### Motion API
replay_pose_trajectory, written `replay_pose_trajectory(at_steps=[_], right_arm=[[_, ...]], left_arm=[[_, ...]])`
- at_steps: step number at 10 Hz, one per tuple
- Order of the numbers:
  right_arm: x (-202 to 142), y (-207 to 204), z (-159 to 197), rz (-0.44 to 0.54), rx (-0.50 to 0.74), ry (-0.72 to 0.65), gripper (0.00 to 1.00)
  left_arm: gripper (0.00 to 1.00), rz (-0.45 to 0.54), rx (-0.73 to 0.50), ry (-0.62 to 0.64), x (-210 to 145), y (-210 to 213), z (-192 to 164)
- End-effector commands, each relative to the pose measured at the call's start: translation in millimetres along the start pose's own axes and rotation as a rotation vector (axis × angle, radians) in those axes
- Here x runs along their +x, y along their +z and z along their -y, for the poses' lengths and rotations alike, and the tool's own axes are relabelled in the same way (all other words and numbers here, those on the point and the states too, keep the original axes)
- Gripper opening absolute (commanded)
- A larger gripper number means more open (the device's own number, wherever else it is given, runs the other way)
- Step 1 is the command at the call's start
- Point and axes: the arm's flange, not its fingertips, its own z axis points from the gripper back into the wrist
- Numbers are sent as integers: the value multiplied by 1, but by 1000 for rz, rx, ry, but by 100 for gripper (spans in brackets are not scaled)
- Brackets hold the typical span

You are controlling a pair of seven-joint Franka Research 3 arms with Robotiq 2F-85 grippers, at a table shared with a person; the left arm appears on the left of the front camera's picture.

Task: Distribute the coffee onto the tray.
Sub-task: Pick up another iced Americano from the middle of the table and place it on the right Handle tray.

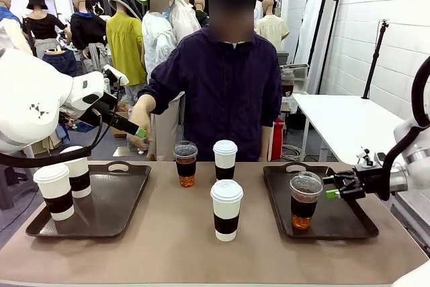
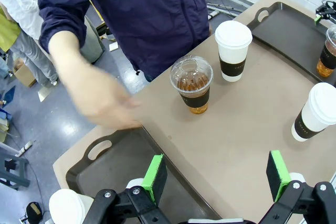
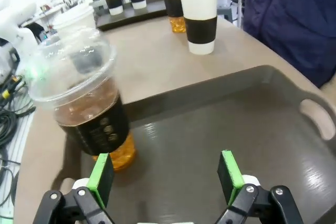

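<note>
One tan table (image 1: 168, 247) runs across your view. A person in a dark blue jacket (image 1: 228, 78) stands at its far side, with one hand (image 1: 138, 142) lowered by the far left corner.

Two dark trays lie on the table, the left tray (image 1: 114, 213) and the right tray (image 1: 342, 223). Your left arm (image 1: 33, 99) is raised above the left tray, and your right arm (image 1: 418, 166) comes in low from the right.

You have six cups of coffee out:
- **Left tray:** two white paper cups with brown sleeves stand just beside each other, the near left cup (image 1: 54, 191) and the far left cup (image 1: 78, 173).
- **Bare table between the trays:** the middle clear cup (image 1: 185, 163) stands at the far side, with the far white cup (image 1: 225, 159) just to its right. The near white cup (image 1: 226, 210) stands closer to you.
- **Right tray:** the right clear cup (image 1: 304, 201) stands upright on the tray's left part, amber drink inside.

Your right gripper (image 1: 330, 187) hangs just right of that cup. Its jaws are spread wide with nothing between them. In its wrist view the cup (image 3: 86, 98) stands off to one side of the green pads (image 3: 100, 174).

Your left gripper (image 1: 138, 132) hovers high near the person's hand. Its jaws are also wide apart and empty.
</note>
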Motion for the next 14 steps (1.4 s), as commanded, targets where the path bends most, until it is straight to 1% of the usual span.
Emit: replay_pose_trajectory(at_steps=[1, 2, 3, 5, 7, 9, 10, 14], right_arm=[[9, -3, 36, 23, 26, 44, 100], [17, -9, 51, 43, 14, 75, 100], [27, -18, 62, 47, 27, 94, 100], [42, -36, 87, 59, 81, 119, 100], [51, -50, 102, 47, 101, 114, 100], [53, -53, 105, 35, 106, 103, 100], [51, -54, 96, 42, 91, 134, 100], [51, -54, 96, 42, 91, 134, 100]], left_arm=[[100, 0, -1, 2, 0, 0, -1], [100, 0, -1, 2, 0, 0, -1], [100, 0, -1, 2, 0, 0, -1], [100, 0, -1, 2, 0, 0, -1], [100, 0, -1, 2, 0, 0, -1], [100, 0, -1, 2, 0, 0, -1], [100, 0, -1, 2, 0, 0, -1], [100, 0, -1, 2, 0, 0, -1]])
